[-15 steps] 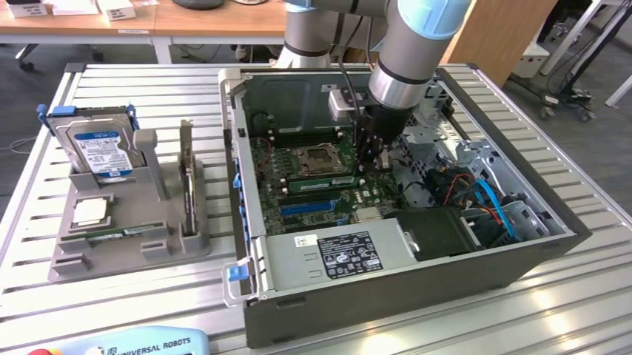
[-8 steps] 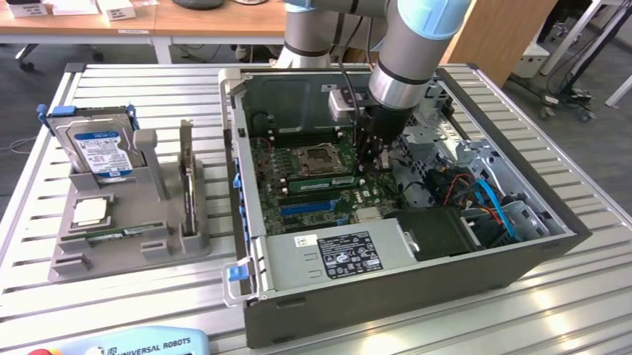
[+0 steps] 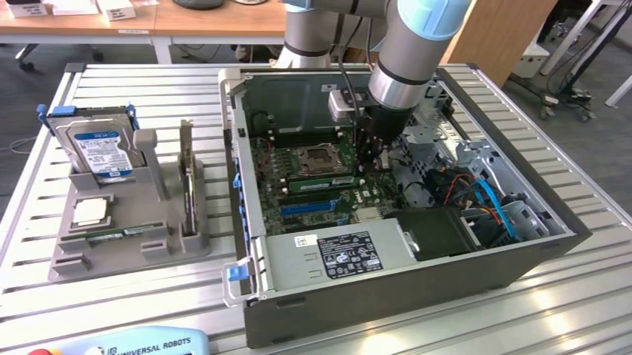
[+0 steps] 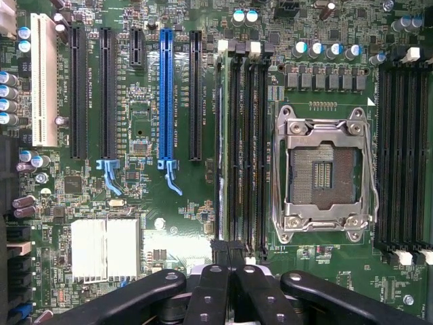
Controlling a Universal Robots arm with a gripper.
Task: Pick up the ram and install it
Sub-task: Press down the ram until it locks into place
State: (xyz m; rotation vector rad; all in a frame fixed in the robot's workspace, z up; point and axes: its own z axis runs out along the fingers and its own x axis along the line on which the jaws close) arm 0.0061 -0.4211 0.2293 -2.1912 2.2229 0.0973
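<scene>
One long green stick, the ram (image 3: 318, 181), stands on edge in a memory slot, at about 6 o'clock of the empty processor socket (image 3: 321, 157) in the exterior view. The wrist view has it edge-on, a thin line along its slot, with empty black slots just beside it. The claw (image 4: 230, 256) is clenched, its fingertips together right at one end of the stick, roughly 3 o'clock of the socket in the exterior view. Whether they nip the board's top edge or only bear on it cannot be told. The arm reaches down into the open computer case (image 3: 395, 318), which lies on the slatted counter (image 3: 573, 296). At 9 o'clock of the case sits a grey holder tray (image 3: 118, 255) carrying a hard drive (image 3: 99, 148).

The picking up looks done and the installing is in hand: the stick seems to sit in its slot, perhaps not locked home. Seating it would call for a straight downward push in line with the slot, with pressure shared along its length so both end clips can close. It also calls for no sideways lean, since so thin a board would likely flex.
</scene>
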